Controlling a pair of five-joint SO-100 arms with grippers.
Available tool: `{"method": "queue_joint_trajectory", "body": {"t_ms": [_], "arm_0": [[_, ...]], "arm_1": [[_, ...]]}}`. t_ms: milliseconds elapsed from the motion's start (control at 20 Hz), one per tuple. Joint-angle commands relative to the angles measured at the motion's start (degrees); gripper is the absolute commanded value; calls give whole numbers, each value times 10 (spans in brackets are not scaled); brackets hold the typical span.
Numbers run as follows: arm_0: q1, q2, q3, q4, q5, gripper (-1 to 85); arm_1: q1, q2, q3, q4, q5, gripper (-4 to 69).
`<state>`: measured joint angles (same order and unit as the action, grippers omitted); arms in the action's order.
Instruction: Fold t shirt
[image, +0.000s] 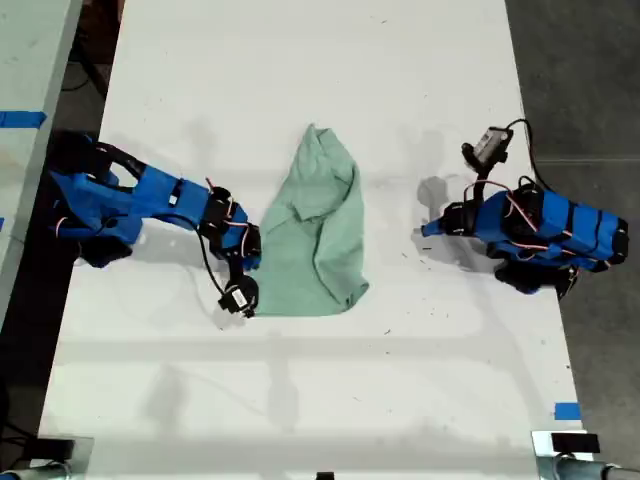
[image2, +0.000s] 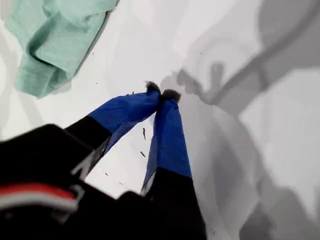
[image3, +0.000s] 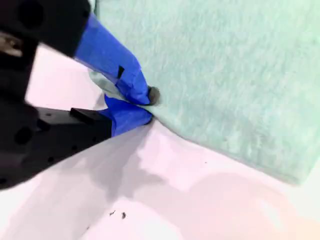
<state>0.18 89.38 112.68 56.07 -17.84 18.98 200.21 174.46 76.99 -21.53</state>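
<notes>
The pale mint-green t shirt (image: 315, 230) lies wrinkled and partly folded in the middle of the white table (image: 300, 400). My second gripper (image: 252, 262) is at the shirt's edge toward the exterior view's left. In the second wrist view that gripper (image3: 147, 107) is shut, pinching the t shirt (image3: 225, 75) at its edge. My first gripper (image: 428, 230) rests on bare table toward the exterior view's right, a short gap from the cloth. Its blue fingertips (image2: 162, 94) touch with nothing between them, and the t shirt (image2: 55, 40) sits off to one side.
A second pale surface with blue tape (image: 20, 118) borders the table at the exterior view's left. Another blue tape mark (image: 567, 410) sits near the front right corner of that view. Dark floor (image: 590, 80) lies beyond the right edge. Small dark specks (image2: 143, 132) dot the table.
</notes>
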Motion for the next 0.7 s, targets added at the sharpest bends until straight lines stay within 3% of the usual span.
{"method": "queue_joint_trajectory", "body": {"t_ms": [0,150,350,450,650], "arm_0": [[-9,56,-11,74,-18,-3],[-9,132,-11,119,-19,-3],[-7,178,-80,124,29,-3],[-16,142,-142,128,62,-3],[-35,-56,-398,203,125,-3]], "arm_1": [[-5,8,31,4,1,16],[-5,8,31,4,2,16],[-5,8,31,4,2,16],[-4,8,31,4,2,16],[-4,8,31,4,1,16]]}}
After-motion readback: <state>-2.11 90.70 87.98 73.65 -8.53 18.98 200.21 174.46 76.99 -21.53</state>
